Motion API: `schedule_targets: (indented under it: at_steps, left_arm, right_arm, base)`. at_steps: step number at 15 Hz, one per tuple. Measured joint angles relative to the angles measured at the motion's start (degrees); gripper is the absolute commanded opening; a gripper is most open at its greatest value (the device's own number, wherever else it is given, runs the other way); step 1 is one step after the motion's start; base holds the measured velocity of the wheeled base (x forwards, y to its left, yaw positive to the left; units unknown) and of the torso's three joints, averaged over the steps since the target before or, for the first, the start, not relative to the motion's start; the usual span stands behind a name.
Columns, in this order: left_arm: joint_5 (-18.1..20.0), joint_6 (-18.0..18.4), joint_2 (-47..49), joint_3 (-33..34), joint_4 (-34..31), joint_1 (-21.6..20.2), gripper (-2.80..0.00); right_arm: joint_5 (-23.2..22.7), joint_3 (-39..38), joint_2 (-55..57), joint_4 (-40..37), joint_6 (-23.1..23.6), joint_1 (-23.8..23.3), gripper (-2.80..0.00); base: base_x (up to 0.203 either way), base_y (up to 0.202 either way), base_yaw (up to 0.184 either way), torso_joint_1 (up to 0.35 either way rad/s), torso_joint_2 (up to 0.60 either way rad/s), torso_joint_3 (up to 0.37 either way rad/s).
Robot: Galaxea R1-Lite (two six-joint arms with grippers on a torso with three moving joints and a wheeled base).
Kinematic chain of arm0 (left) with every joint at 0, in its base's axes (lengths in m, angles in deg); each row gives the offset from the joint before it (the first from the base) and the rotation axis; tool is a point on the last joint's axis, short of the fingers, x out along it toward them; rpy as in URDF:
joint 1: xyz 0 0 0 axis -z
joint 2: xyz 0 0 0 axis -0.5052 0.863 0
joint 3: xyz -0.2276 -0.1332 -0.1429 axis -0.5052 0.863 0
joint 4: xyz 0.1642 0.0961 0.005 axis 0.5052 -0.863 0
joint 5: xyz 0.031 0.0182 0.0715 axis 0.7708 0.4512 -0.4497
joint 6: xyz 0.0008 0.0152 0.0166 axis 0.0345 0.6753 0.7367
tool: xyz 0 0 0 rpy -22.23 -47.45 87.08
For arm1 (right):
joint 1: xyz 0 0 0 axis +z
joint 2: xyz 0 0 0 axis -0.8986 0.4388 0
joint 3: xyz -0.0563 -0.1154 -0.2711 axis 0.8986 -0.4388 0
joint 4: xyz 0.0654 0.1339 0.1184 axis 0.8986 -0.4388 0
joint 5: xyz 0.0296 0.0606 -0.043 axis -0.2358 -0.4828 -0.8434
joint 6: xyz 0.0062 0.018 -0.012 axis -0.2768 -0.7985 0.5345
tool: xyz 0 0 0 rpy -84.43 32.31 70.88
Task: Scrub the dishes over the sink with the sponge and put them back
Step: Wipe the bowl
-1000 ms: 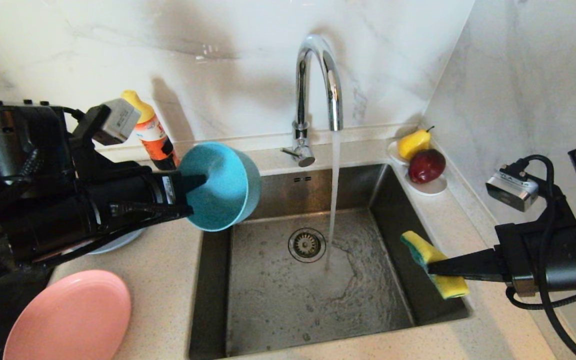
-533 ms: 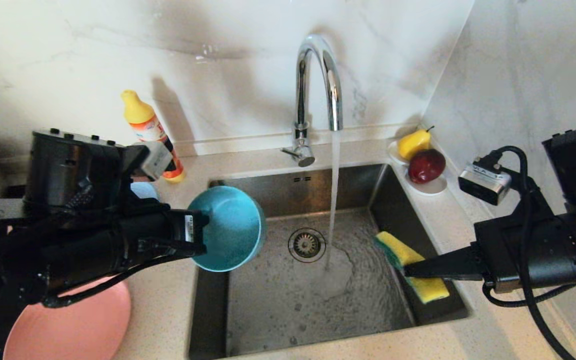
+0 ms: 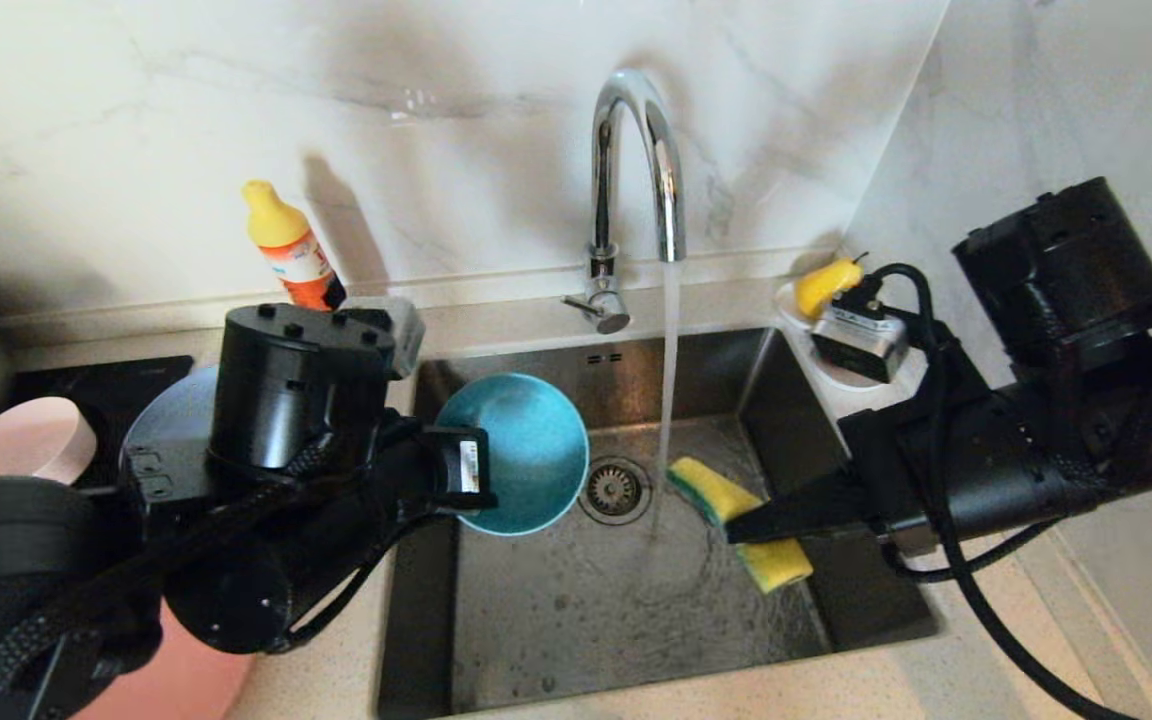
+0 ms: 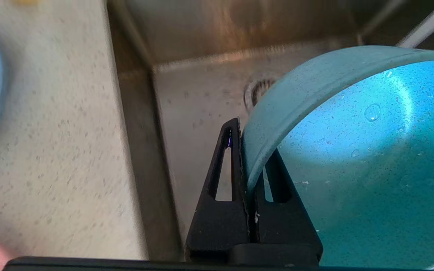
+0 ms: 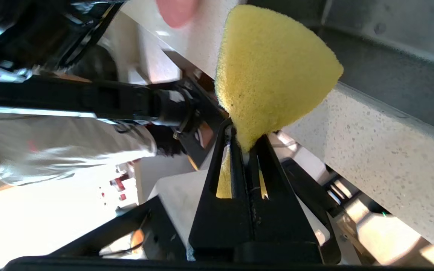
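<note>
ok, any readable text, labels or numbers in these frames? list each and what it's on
None can be read.
Orange bottle with yellow cap by the wall: printed label, too blurred to read.
White sticker on the left gripper, which pinches the teal bowl: barcode-like print, too small.
Grey camera module on the right arm: a line of lettering, illegible.
Yellow-and-green sponge, steel sink: no markings.

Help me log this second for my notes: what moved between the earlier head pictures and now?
The left gripper carried the teal bowl from beside the sink out over the basin, toward the water stream. The right gripper brought the sponge in from the sink's right edge toward the stream. Both grips held. The faucet keeps running; the soap bottle stayed put.
</note>
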Motion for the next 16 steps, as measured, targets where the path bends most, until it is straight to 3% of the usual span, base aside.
schedule_targets:
  at_steps: [8,16]
  left_arm:
    - [-7.24,7.57,7.9,4.34,23.56,5.41,-2.8]
    - [-7.32,8.61,8.89,7.91,29.36,5.97,-2.8]
  right_arm:
    - [6.46,17.75,10.8,-10.16,-0.21,6.15,-2.8]
    - [7.86,27.77,17.97,-13.15,-1.74,7.72,-2.8]
  base:
    - [0.0,0.0,0.0,0.0,0.0,0.0]
    - [0.0,0.0,0.0,0.0,0.0,0.0]
